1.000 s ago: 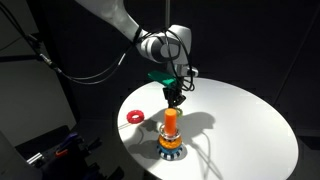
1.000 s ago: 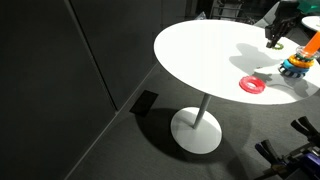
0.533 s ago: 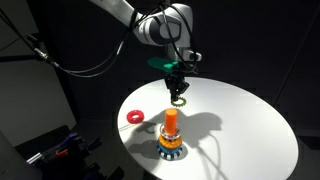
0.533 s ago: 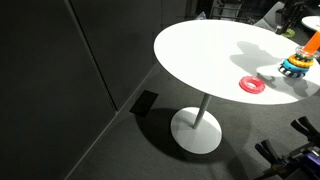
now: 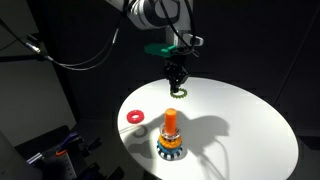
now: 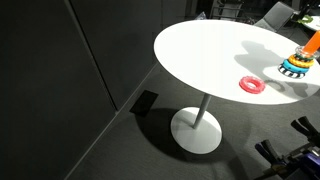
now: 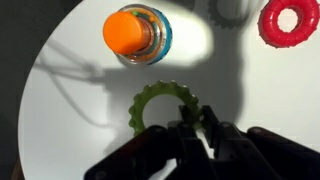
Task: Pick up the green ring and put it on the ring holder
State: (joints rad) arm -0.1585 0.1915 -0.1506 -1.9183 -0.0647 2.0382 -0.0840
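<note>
My gripper (image 5: 177, 83) is shut on the green ring (image 5: 179, 91) and holds it in the air above the white round table (image 5: 240, 125). In the wrist view the ring (image 7: 150, 101) hangs from the jaws (image 7: 196, 128), pinched at its rim. The ring holder (image 5: 170, 136), an orange peg on a blue, white and yellow base, stands on the table below and in front of the ring. It shows in the wrist view (image 7: 137, 32) and at the right edge of an exterior view (image 6: 298, 60). The gripper is at the top right corner of that view.
A flat red ring (image 5: 133, 116) lies on the table near its edge, also seen in an exterior view (image 6: 252, 85) and the wrist view (image 7: 288, 21). The table stands on a single pedestal foot (image 6: 197, 130). Dark cables hang behind the arm.
The gripper has risen with the green ring, from low over the table behind the peg to well above the table.
</note>
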